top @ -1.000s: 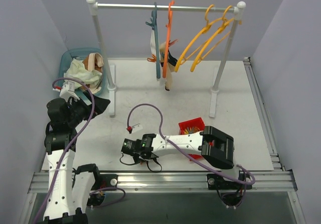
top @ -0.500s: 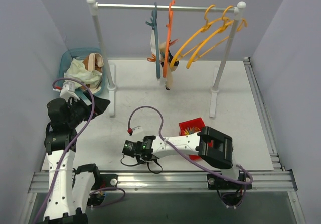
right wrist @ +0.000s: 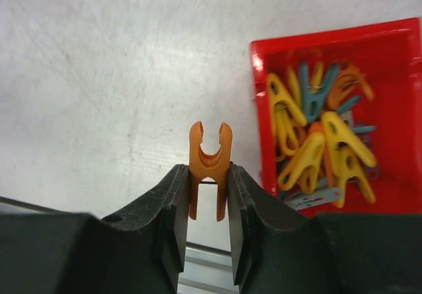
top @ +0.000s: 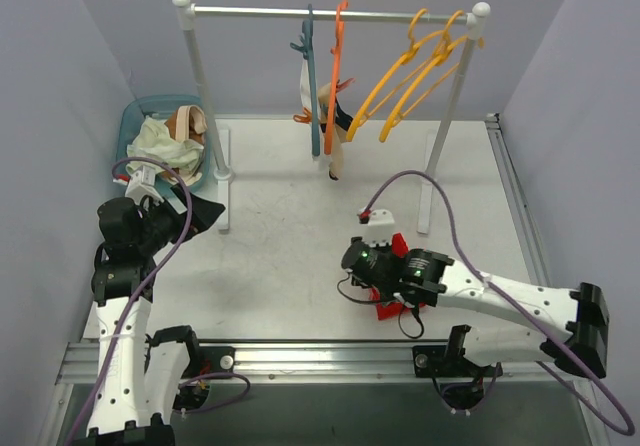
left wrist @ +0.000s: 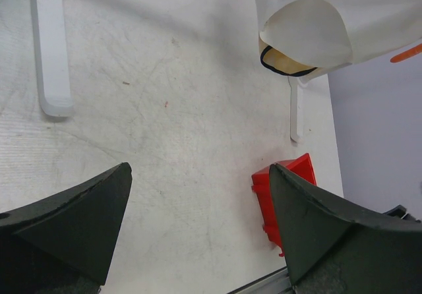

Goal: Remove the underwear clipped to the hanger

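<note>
The underwear (top: 306, 94) hangs clipped among the hangers (top: 338, 56) at the middle of the rail (top: 250, 11), above the counter (top: 280, 236). Further briefs (top: 165, 144) lie in the teal basket (top: 135, 118) at left. The fabric is judged light, limp and not fragile. It is best taken low on the hem, away from the clipped edge, and drawn down gently. The right pincer (right wrist: 210, 175) is clenched on an orange clothespin (right wrist: 210, 146), just beside the red peg bin (right wrist: 330, 35). The left pincer (left wrist: 198, 202) stands fully released, holding nothing.
</note>
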